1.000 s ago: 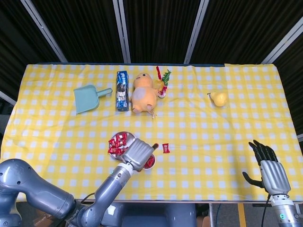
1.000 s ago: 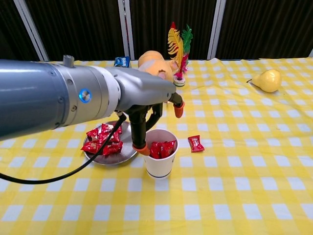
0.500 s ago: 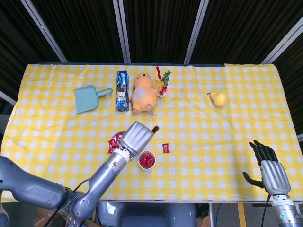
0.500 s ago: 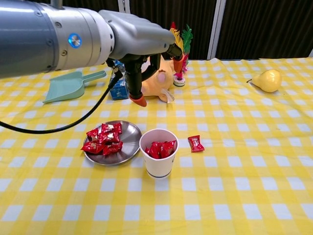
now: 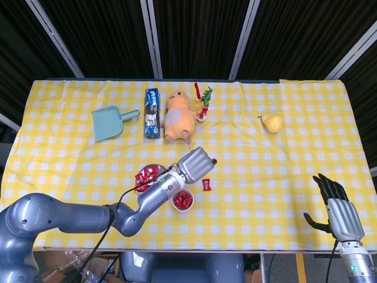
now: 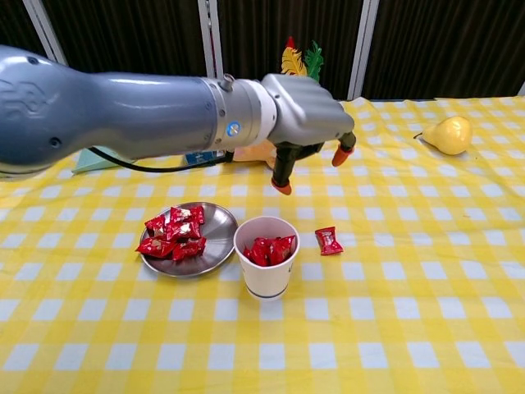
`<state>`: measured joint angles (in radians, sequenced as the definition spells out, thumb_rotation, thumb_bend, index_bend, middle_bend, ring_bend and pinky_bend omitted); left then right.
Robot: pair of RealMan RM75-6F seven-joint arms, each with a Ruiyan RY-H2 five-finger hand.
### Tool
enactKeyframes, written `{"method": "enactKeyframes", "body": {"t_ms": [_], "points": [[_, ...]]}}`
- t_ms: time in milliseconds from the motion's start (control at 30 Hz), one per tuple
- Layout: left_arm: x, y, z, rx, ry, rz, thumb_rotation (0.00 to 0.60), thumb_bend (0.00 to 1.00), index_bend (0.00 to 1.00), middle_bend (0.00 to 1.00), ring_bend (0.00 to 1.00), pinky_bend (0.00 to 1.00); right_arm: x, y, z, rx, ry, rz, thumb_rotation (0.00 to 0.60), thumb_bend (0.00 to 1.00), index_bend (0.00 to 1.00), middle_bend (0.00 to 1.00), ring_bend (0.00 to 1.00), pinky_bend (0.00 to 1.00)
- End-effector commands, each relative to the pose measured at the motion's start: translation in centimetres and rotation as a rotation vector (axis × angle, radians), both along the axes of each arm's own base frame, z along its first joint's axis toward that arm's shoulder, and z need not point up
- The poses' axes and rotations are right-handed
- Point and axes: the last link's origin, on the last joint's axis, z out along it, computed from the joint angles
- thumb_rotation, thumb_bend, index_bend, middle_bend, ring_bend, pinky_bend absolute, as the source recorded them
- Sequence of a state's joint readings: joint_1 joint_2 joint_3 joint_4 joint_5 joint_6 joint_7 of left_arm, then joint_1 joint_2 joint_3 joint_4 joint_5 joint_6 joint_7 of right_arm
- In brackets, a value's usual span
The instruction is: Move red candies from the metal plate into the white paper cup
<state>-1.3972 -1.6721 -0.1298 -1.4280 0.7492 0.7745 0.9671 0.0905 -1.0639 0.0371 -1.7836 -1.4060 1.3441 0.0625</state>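
A yellow-and-white checked cloth (image 5: pixel 283 177) covers the surface. Along the far side lies a pale teal dustpan (image 5: pixel 109 123) with its handle pointing right; just beside it on the right is a blue packet (image 5: pixel 152 112), lying lengthwise away from the camera. Next comes an orange plush toy (image 5: pixel 177 115) on its back, and touching its right side stands a small ornament of red, yellow and green feathers (image 5: pixel 201 102). Well apart from these, towards the far right, a yellow pear (image 5: pixel 272 122) lies on its side; in the chest view its stem (image 6: pixel 418 135) points left. Behind the surface hangs a dark curtain (image 5: pixel 194 35) crossed by pale metal bars
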Motion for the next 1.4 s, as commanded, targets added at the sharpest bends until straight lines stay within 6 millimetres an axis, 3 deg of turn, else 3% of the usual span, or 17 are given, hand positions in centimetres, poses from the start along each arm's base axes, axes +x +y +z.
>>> {"method": "enactKeyframes", "body": {"t_ms": [33,567,1000,1400], "points": [[0.3,-0.2,-2.1,-0.052,0.027,-0.016,0.6,0.21,0.31,0.75,0.87,0.97,0.0,0.0,0.0,0.001,-0.005,-0.001,0.6,0.34,0.0,0.0,0.0,0.0],[0.4,-0.4,-5.9,-0.106,0.056,0.004,0.6,0.25,0.35,0.76,0.87,0.97,0.0,0.0,0.1,0.005,-0.022,-0.004,0.6,0.34,0.0,0.0,0.0,0.0],[0.2,-0.1,-7.3,-0.108,0.051,0.044,0.6,0.27,0.38,0.76,0.87,0.98,0.0,0.0,0.1,0.007,-0.023,-0.005,0.6,0.34,0.0,0.0,0.0,0.0],[0.0,-0.6,-8.0,-0.123,0.04,0.05,0.6,0.39,0.56,0.78,0.87,0.98,0.1,0.0,0.1,0.007,-0.027,-0.003,0.6,0.34,0.0,0.0,0.0,0.0]]}}
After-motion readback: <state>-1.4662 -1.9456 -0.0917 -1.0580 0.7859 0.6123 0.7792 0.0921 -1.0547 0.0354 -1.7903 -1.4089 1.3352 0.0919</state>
